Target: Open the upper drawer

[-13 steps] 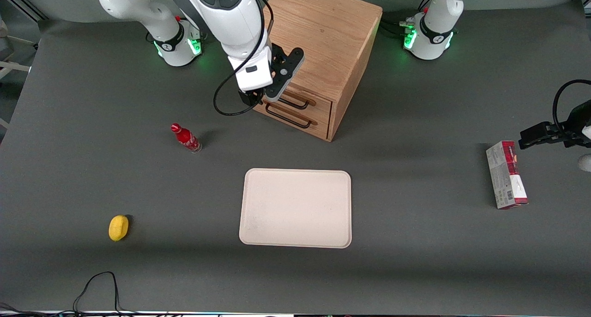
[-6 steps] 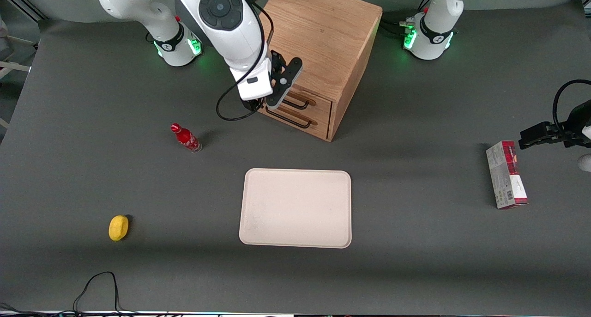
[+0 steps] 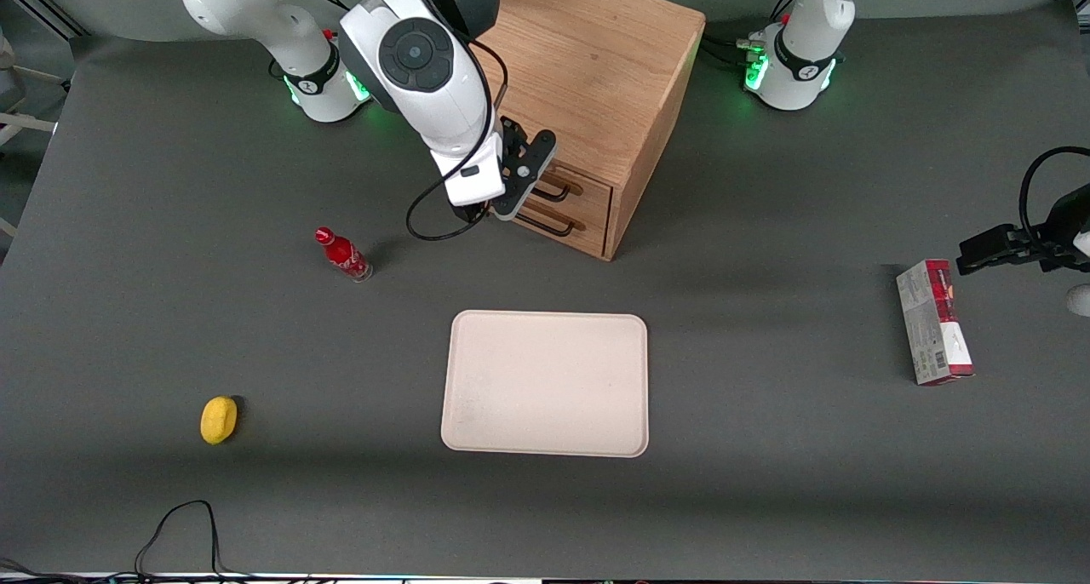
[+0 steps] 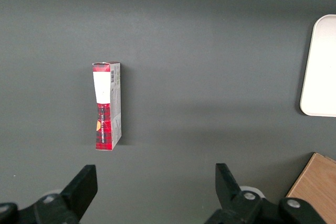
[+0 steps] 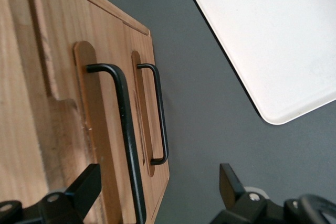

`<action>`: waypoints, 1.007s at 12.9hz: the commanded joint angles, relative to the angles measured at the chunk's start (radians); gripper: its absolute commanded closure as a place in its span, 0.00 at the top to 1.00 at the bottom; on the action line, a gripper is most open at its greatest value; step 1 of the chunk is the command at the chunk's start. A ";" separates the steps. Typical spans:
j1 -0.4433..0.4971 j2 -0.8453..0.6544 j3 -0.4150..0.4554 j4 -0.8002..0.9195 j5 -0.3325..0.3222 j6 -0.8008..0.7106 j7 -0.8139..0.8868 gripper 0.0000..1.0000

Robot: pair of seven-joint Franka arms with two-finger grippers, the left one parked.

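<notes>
The oak cabinet (image 3: 596,65) stands at the back of the table. Its upper drawer (image 3: 592,189) looks shut, with its dark wire handle (image 3: 555,195) above the lower drawer's handle (image 3: 558,224). My right gripper (image 3: 484,213) hangs in front of the drawer fronts at the cabinet's corner toward the working arm's end. In the right wrist view the gripper (image 5: 157,187) is open and empty. The upper handle (image 5: 126,140) shows below, between its fingers (image 5: 86,184), close to one of them. The lower handle (image 5: 160,114) lies beside it.
A beige tray (image 3: 545,384) lies nearer the front camera than the cabinet and shows in the right wrist view (image 5: 273,35). A small red bottle (image 3: 344,254) and a yellow lemon (image 3: 218,419) lie toward the working arm's end. A red-grey box (image 3: 934,322) lies toward the parked arm's end.
My gripper has come down and nearer the front camera along the cabinet's front, but is still well above the drawer handles. The drawers have not moved.
</notes>
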 commanded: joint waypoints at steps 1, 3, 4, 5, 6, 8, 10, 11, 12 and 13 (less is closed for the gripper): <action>0.011 -0.002 -0.007 -0.048 0.020 0.060 -0.031 1.00; 0.011 0.000 -0.007 -0.063 0.020 0.074 -0.031 1.00; 0.011 0.001 -0.007 -0.065 0.020 0.080 -0.031 1.00; 0.011 0.004 -0.007 -0.065 0.020 0.085 -0.031 1.00; 0.012 0.014 -0.007 -0.065 0.020 0.089 -0.031 1.00; 0.012 0.034 -0.007 -0.065 0.016 0.102 -0.031 1.00; 0.012 0.047 -0.007 -0.065 -0.001 0.112 -0.031 1.00; 0.012 0.052 -0.007 -0.065 -0.001 0.115 -0.031 1.00; 0.011 0.055 -0.007 -0.063 -0.003 0.116 -0.031 1.00; 0.011 0.057 -0.007 -0.063 -0.003 0.116 -0.031 1.00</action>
